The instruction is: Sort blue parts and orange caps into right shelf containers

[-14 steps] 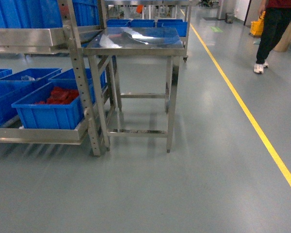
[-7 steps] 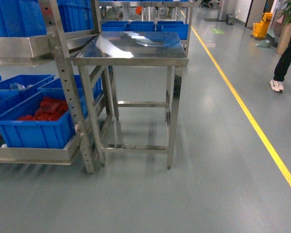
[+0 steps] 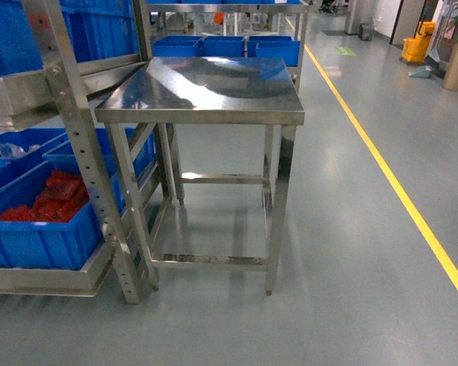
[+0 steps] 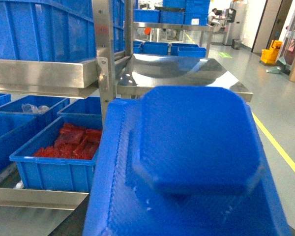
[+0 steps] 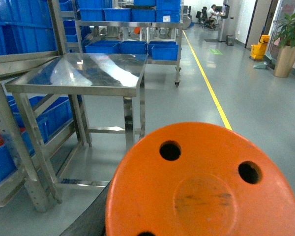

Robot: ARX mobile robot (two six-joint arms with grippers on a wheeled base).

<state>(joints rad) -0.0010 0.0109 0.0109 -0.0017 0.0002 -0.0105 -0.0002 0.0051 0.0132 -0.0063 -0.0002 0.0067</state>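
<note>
table [image 3: 214, 88]: I see polished steel, glossy, mirroring the lights.
rack [image 3: 69, 122]: brushed metal with punched uprights, duller sheen.
crates [image 3: 30, 240]: blue plastic, smooth and slightly shiny.
blue part [image 4: 196, 137]: right before my left wrist camera, matt plastic, finely grained.
cap [image 5: 206, 187]: right before the right one, orange plastic, smooth, faintly scuffed.
floor [image 3: 351, 252]: grey, satin coating.

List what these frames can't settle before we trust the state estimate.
- Both hands: none visible. The blue part fills the left wrist view, the orange cap the right wrist view, hiding any fingers.
- Red pieces in the lower blue crate, head view: too small to identify, crate cut off by left edge.
- Clear item in the farther crate: unidentifiable.
</note>
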